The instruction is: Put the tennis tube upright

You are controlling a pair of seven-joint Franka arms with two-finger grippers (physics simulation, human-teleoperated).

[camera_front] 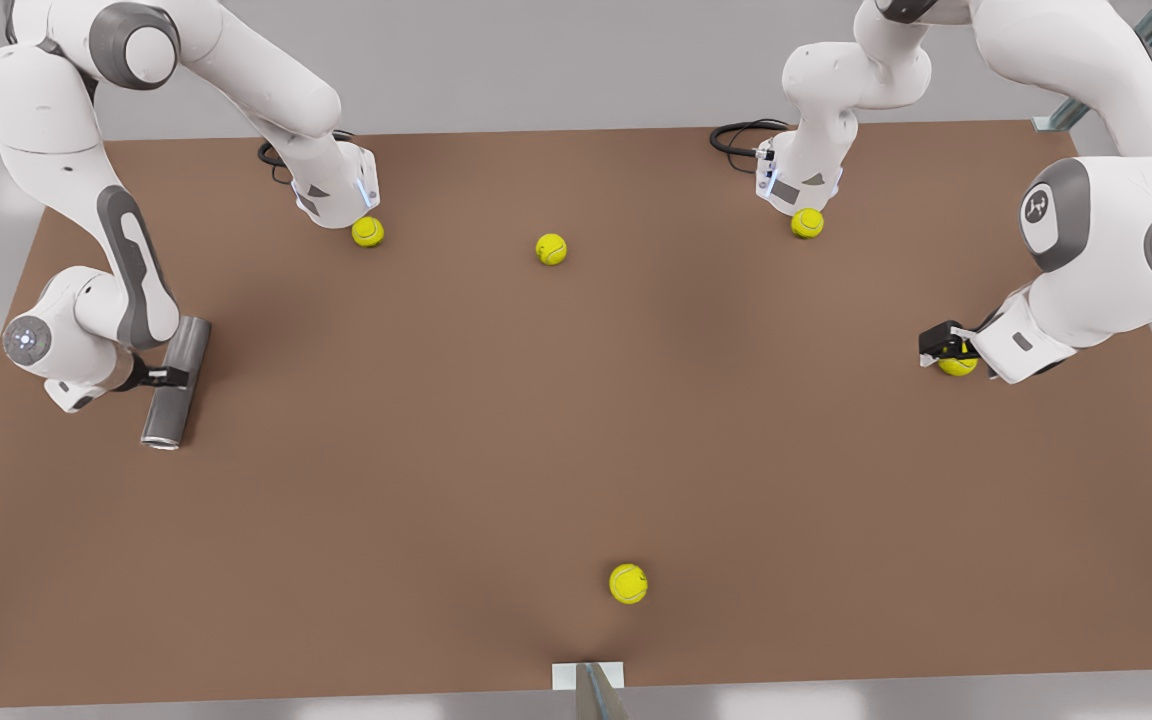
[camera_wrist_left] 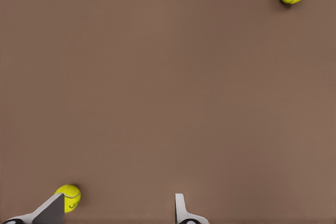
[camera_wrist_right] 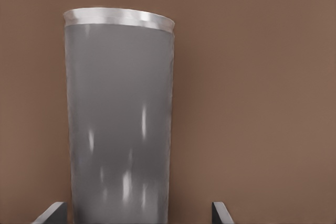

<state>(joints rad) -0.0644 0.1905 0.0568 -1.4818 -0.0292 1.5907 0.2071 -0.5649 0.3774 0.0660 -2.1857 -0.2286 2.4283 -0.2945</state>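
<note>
Tennis tube [camera_front: 176,382]: a smooth dark grey cylinder with a lighter rim at its near end, lying on its side at about nine o'clock on the brown matte table [camera_front: 496,430]. The right gripper [camera_front: 168,377] sits at the tube's mid-length; in its wrist view the tube [camera_wrist_right: 119,119] stands between the two dark fingers [camera_wrist_right: 51,213], which are spread wide, and contact cannot be confirmed. The left gripper [camera_front: 941,345], at about three o'clock, is also spread wide, with a fuzzy yellow ball [camera_wrist_left: 69,198] beside one finger [camera_wrist_left: 48,211]. Another ball [camera_front: 628,583] rests at six o'clock.
</note>
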